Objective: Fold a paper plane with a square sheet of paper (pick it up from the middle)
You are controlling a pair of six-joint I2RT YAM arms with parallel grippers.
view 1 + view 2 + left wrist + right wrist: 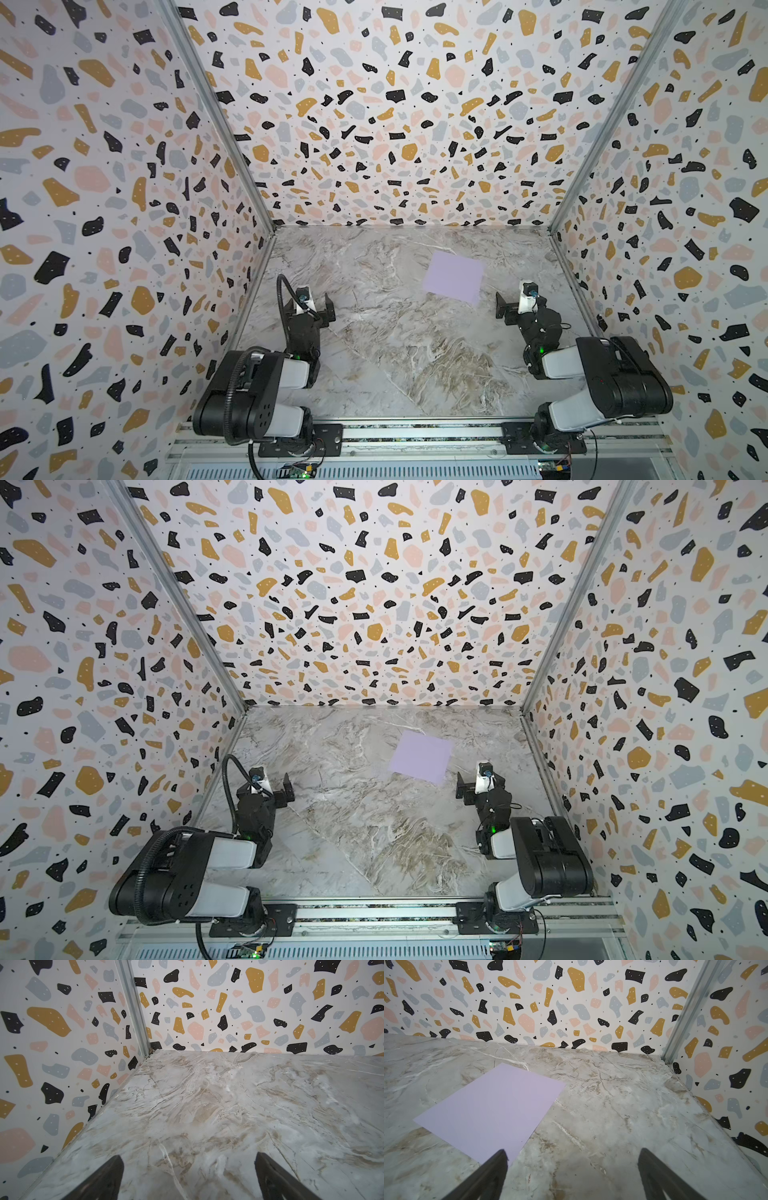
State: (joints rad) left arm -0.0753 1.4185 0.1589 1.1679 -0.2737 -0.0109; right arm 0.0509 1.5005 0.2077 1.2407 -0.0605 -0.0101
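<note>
- While both arms are sitting folded just behind the front rail (pixel 415 434), the left claw (pixel 188 1157) is gaping as wide as it goes, holding nothing.
- Its two dark fingers (pixel 108 1178) are standing well apart over bare marbled tabletop (pixel 207 1095), close to the speckled left wall (pixel 52 1064).
- Right of centre and toward the back, the square sheet of paper (pixel 454 277) is lying flat and unfolded on the table, turned slightly askew; its lilac face is looking plain.
- Just beside the sheet's near corner, the right claw (pixel 572 1153) is likewise spreading fully open and gripping nothing.
- One of its fingers (pixel 488 1176) is overlapping that corner in the right wrist view; I cannot tell whether it is touching.
- Small circuit boards (pixel 301 471) are sitting below the rail, their markings too small to read.
</note>
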